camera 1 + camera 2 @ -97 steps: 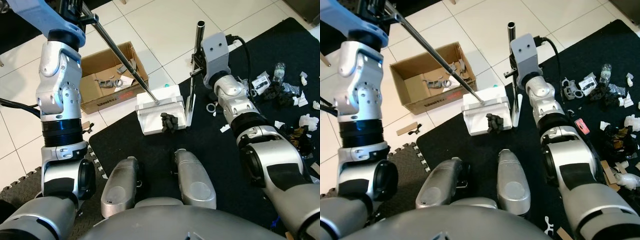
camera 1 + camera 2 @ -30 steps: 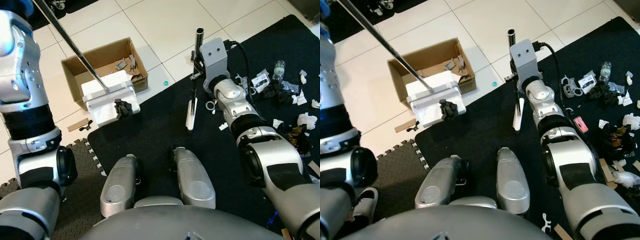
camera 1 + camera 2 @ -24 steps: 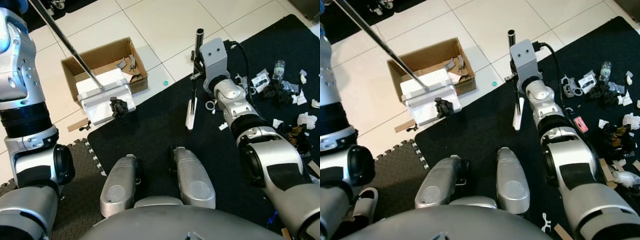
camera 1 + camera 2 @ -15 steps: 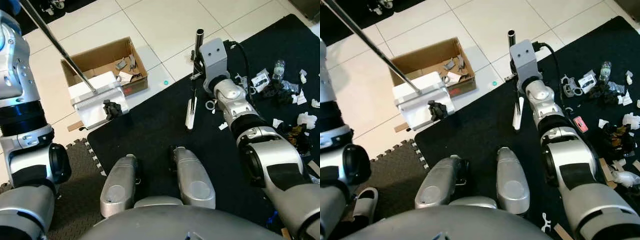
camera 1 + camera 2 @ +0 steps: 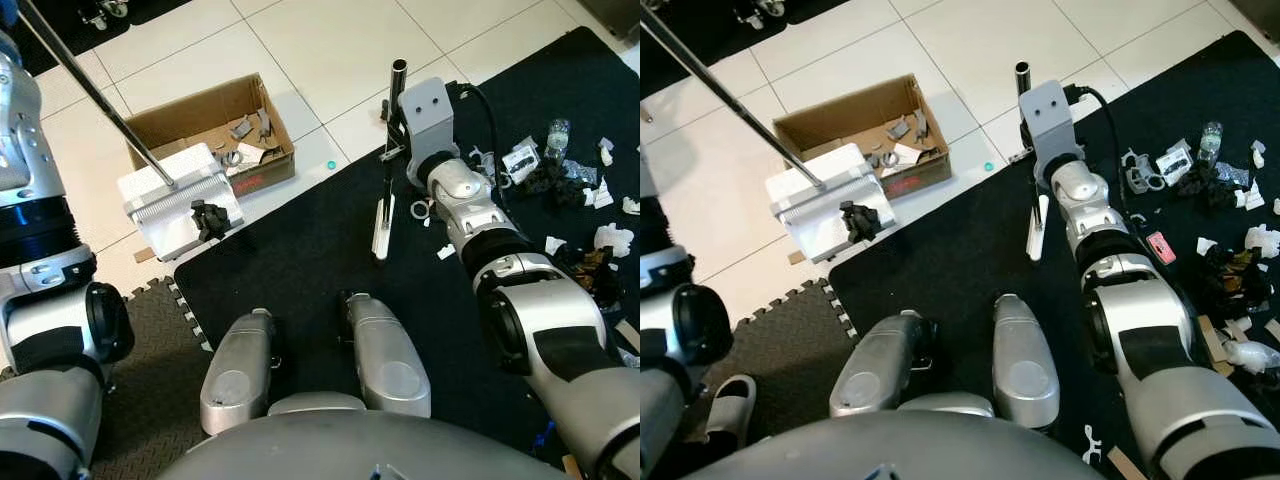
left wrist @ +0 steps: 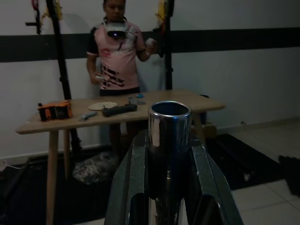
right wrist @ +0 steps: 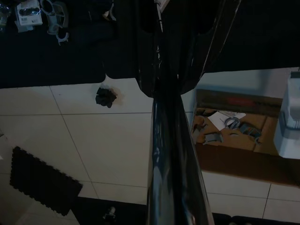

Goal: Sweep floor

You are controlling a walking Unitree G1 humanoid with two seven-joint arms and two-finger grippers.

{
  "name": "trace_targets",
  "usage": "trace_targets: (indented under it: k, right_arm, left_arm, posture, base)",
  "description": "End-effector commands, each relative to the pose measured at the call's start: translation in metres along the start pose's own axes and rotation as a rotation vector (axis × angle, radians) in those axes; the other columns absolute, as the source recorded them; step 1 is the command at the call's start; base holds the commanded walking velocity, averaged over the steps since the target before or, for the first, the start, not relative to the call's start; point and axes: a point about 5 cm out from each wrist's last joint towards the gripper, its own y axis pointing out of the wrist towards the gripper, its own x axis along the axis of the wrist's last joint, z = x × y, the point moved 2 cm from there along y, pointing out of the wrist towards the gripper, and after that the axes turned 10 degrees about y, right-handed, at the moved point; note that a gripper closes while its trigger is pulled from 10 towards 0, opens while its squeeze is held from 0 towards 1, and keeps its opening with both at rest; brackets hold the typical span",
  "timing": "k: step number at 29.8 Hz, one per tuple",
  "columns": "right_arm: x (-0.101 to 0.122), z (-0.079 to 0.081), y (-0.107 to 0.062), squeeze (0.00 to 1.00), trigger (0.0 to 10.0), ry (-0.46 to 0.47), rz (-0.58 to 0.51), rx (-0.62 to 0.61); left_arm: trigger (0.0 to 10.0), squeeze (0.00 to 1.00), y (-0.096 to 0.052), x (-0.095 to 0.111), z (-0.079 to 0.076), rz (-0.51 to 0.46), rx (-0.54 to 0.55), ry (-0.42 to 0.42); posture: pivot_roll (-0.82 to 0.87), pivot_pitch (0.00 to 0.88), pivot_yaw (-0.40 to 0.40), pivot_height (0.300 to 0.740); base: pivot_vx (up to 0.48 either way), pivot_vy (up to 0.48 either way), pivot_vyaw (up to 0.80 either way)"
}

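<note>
We hold a white dustpan (image 5: pixel 170 200) by its long metal handle (image 5: pixel 95 98), with our left arm raised at the left edge of the head views. In the left wrist view the left gripper (image 6: pixel 169 187) is clenched on the chrome tube of that handle, one black finger on each side of it. The dustpan sits over the white tile floor (image 5: pixel 330 50), just in front of an open cardboard box (image 5: pixel 210 135), and a dark clump of debris (image 5: pixel 209 217) rests at its front lip, close to the edge of the black mat (image 5: pixel 310 260).

Our right gripper (image 7: pixel 171 70) grasps the dark pole of the broom (image 5: pixel 385 165), fingers closed around it in the right wrist view. The broom stands nearly upright on the black mat, its white head (image 5: pixel 379 227) touching the mat.

The cardboard box holds grey scraps and a piece of white paper. There is red print on its front wall, too small for us to read. A small green cap (image 5: pixel 331 165) lies on the tile beside the mat's edge. To the right, scattered litter (image 5: pixel 560 180) covers the mat, including white scraps, black pieces and a clear plastic bottle (image 5: pixel 557 137).

In the left wrist view a person (image 6: pixel 117 51) in a pink shirt stands behind a wooden table (image 6: pixel 112 112) with an orange tool (image 6: pixel 54 110) on it.
</note>
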Motion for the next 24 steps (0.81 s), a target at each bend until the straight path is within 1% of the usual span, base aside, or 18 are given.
trace_targets:
  k: [1,7,14,18,24]
  right_arm:
    - [0.002,-0.001,0.0,0.0,10.0,-0.011,-0.018,0.001]
    - [0.002,-0.001,0.0,0.0,10.0,-0.012,-0.016,0.001]
    - [0.001,-0.001,0.0,0.0,10.0,-0.012,-0.013,0.001]
    - [0.0,-0.001,-0.001,0.0,10.0,-0.013,-0.009,-0.001]
    - [0.0,-0.002,-0.001,0.0,10.0,-0.013,-0.009,-0.006]
  left_arm:
    - [10.0,0.0,0.006,0.018,0.016,-0.079,0.06,0.048]
    - [10.0,0.0,0.006,0.012,0.021,-0.044,0.097,0.086]
    - [10.0,0.0,0.007,0.01,0.022,-0.042,0.095,0.095]
    - [10.0,0.0,0.007,0.011,0.019,-0.045,0.083,0.089]
    - [10.0,0.0,0.01,0.011,0.009,-0.051,0.059,0.073]
  posture:
    - [-0.03,0.082,-0.006,0.74]
    - [-0.02,0.084,-0.006,0.74]
    - [-0.02,0.088,-0.005,0.74]
    - [-0.03,0.089,-0.003,0.74]
    - [-0.03,0.09,0.0,0.74]
  base:
    - [0.0,0.0,0.0]
    - [0.0,0.0,0.0]
    - [0.0,0.0,0.0]
    - [0.0,0.0,0.0]
    - [0.0,0.0,0.0]
